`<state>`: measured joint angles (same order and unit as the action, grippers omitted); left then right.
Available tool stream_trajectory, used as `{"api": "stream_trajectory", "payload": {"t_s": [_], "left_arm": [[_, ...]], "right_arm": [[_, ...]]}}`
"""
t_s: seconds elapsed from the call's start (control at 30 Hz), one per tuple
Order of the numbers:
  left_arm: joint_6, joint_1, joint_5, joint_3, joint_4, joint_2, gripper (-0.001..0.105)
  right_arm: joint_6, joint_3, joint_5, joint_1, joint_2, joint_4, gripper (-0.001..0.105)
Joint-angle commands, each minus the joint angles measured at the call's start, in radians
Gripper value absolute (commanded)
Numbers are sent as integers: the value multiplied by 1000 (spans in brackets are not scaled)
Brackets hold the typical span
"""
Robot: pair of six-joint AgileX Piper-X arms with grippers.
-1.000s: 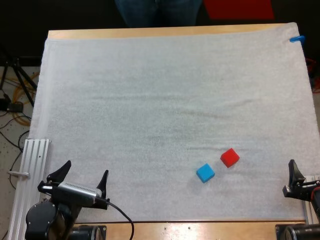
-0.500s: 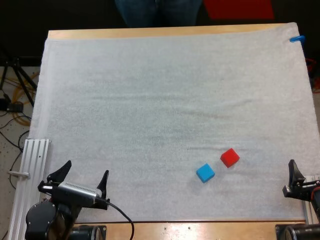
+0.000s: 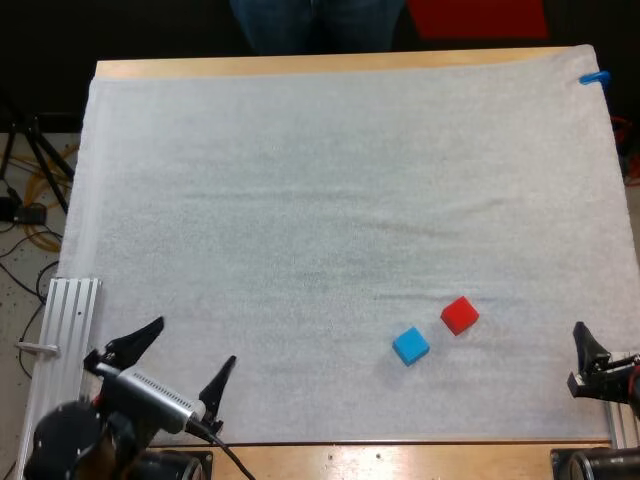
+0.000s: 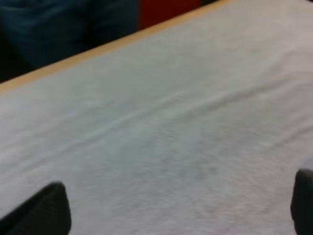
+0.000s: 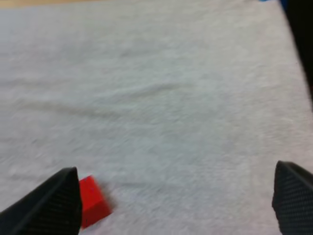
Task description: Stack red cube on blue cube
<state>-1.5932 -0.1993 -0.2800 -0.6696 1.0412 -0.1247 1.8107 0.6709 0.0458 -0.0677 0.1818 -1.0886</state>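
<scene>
High view: my left hand [image 3: 193, 342] swings round and stays spread wide at the table's [image 3: 300, 65] near-left corner. My right hand [image 5: 176, 171], spread too, barely stirs. The red cube [image 3: 459, 315] sits untouched just beside the blue cube [image 3: 410, 346], toward the near-right corner. No reach has begun.
</scene>
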Motion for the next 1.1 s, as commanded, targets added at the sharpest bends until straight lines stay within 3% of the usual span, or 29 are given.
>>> {"api": "stream_trajectory", "payload": {"t_s": [0.0,0.3,0.57,0.83,1.07], "left_arm": [[3,-29,-26,-29,17,-35,87],[33,-284,-80,-183,156,-238,87],[36,-444,-75,-202,213,-315,87],[36,-446,-60,-202,209,-347,87],[36,-446,-44,-202,209,-348,87]], "right_arm": [[23,29,37,5,27,-18,77],[118,214,168,5,260,-140,77],[124,296,258,-31,382,-184,77],[92,306,169,-189,530,-172,77],[70,306,2,-374,735,-99,77]]}}
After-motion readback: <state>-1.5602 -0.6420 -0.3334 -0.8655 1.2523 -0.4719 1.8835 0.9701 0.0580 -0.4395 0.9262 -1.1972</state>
